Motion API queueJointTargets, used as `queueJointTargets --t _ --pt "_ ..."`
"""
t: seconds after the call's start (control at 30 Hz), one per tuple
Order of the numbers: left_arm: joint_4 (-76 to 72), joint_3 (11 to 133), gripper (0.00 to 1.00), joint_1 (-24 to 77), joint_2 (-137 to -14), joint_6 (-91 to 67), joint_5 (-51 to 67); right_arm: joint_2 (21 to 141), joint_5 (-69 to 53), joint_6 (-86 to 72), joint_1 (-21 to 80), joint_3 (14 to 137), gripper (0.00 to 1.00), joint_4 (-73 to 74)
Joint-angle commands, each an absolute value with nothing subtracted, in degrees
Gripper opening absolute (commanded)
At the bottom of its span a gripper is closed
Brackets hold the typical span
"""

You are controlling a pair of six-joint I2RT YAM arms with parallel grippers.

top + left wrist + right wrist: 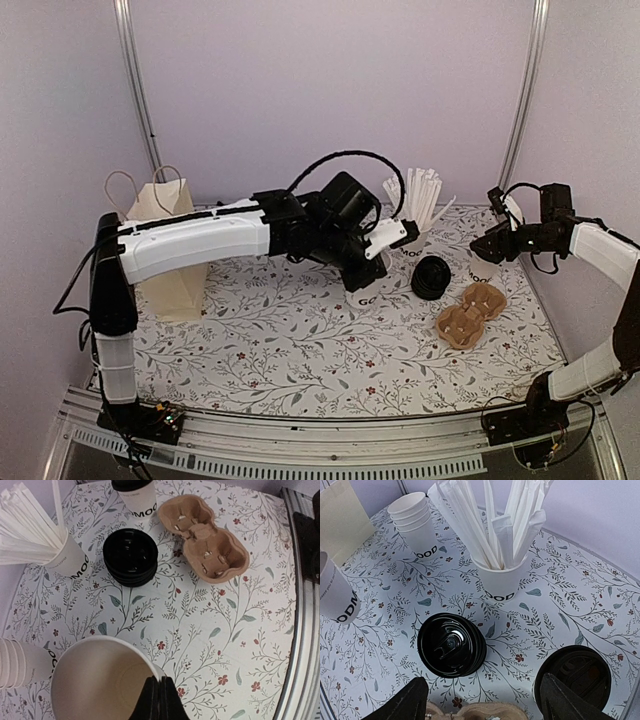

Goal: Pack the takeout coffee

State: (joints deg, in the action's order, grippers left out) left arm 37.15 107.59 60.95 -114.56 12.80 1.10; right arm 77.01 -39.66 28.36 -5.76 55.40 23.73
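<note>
Floral tablecloth (300,340), left fingers (150,705) clamping lidless cup (95,680), right fingers (405,702) spread, lid stack (451,645), straws (495,525), carrier (205,537) nearby

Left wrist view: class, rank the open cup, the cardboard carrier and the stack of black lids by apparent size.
1. open cup, though it sits nearest the camera
2. cardboard carrier
3. stack of black lids

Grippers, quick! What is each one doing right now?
Left gripper: closed, pinching the rim of a lidless white cup.
Right gripper: open, holding nothing.
</note>
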Motion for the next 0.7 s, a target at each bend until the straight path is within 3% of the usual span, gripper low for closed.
queueJointTargets --t 0.0,0.67 --pt "33.7 102.8 0.00 62.3 -114.7 11.1 0.5 77.8 -41.1 28.9 -6.0 55.0 0.80 24.7" --pt "14.5 82.1 0.00 63.5 -107.5 4.4 -1.6 79.0 -41.2 29.1 -6.0 54.8 0.79 24.9"
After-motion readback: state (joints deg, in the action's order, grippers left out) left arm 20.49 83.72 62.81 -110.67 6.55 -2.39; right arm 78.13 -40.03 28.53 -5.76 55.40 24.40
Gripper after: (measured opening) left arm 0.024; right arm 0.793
